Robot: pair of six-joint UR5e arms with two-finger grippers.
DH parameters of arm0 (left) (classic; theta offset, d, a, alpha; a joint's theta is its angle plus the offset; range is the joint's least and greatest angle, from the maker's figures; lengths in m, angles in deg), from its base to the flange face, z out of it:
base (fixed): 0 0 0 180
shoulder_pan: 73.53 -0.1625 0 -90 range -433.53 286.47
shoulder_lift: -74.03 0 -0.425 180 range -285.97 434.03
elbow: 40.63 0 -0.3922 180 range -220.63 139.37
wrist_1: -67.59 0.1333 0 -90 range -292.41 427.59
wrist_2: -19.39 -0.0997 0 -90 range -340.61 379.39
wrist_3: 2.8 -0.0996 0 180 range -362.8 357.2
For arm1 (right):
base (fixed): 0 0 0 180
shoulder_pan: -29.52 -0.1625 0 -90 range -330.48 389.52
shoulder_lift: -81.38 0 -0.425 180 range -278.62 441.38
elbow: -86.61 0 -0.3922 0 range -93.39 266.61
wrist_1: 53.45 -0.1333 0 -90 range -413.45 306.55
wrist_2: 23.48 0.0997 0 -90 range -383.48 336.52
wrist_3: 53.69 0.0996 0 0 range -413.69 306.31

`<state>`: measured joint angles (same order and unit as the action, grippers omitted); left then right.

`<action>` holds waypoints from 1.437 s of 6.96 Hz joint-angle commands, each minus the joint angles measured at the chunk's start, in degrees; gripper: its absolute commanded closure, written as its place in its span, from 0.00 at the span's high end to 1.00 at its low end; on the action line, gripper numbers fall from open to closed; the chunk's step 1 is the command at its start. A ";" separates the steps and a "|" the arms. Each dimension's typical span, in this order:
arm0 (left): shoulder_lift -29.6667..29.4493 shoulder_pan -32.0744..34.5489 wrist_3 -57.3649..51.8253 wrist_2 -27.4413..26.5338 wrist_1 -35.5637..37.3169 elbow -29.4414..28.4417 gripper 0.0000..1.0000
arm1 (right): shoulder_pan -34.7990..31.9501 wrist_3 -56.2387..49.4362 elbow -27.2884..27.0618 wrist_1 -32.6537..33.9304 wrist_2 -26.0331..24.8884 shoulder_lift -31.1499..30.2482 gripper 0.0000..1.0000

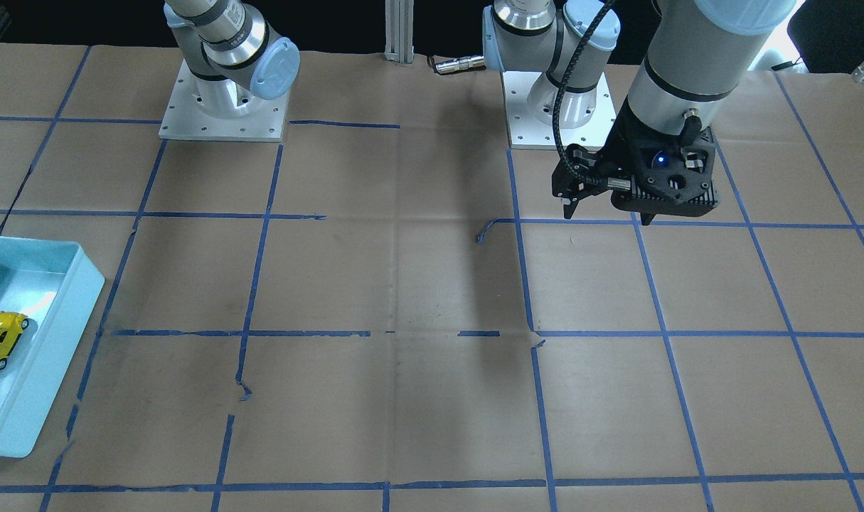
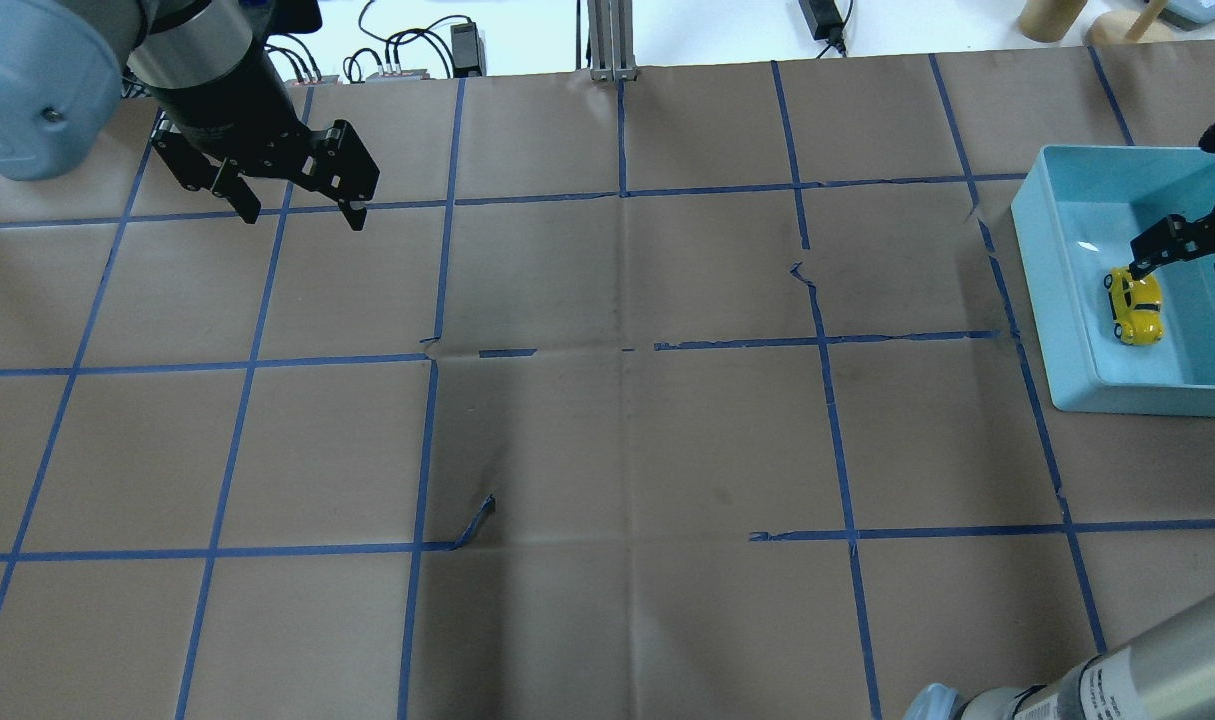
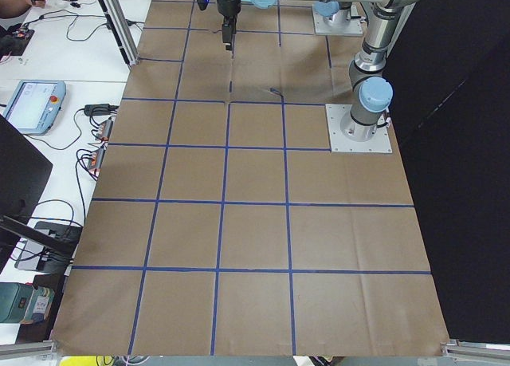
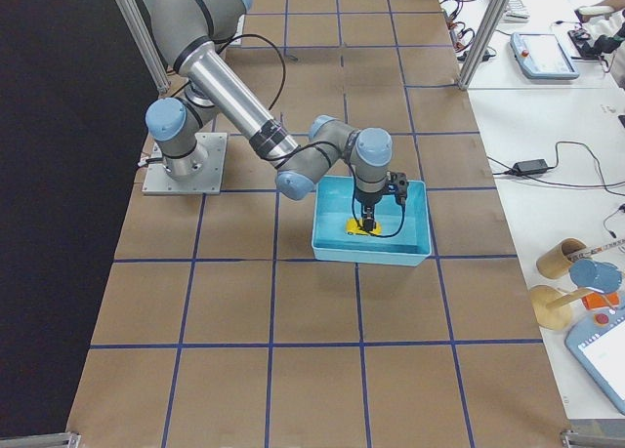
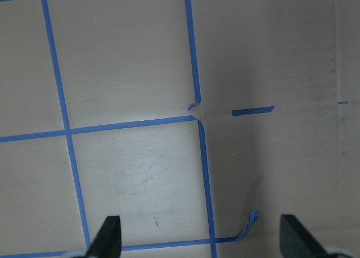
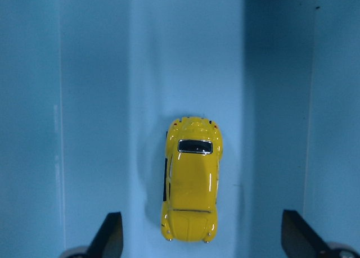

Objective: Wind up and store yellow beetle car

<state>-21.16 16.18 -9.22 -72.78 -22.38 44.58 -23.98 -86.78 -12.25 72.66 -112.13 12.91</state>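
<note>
Right wrist-mounted: car [image 6: 191, 182] beneath right pincer [image 6: 202, 232]

Tiny glossy yellow car [image 2: 1135, 305] with dark windows stands upright on its wheels inside the blue tray [image 2: 1197, 345]

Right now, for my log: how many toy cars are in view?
1. The yellow beetle car lies inside the light-blue bin on the robot's right; none appears hidden.
</note>
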 commanded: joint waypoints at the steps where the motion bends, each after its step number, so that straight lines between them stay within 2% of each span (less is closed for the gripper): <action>1: -0.17 -0.05 0.00 0.05 -0.11 0.05 1.00 | -0.90 1.87 0.33 -6.27 -0.12 -7.08 1.00; 3: -0.61 -0.23 0.00 0.05 0.15 0.05 1.00 | -5.45 11.15 1.29 -15.33 -0.56 -15.68 1.00; 5: -0.35 -0.32 -0.09 -0.03 0.24 0.05 1.00 | -13.96 26.60 2.96 -23.42 -0.73 -21.60 1.00; 7: -0.35 -0.49 -0.18 0.05 0.24 0.14 1.00 | -21.97 39.00 6.55 -29.40 -0.82 -22.93 1.00; 10: 0.08 -0.67 -2.36 -0.38 0.24 0.05 1.00 | -29.35 48.80 6.31 -29.61 -0.82 -22.93 1.00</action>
<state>-21.32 15.58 -10.47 -72.98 -22.07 44.63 -49.92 -41.31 -5.83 43.18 -112.86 -9.98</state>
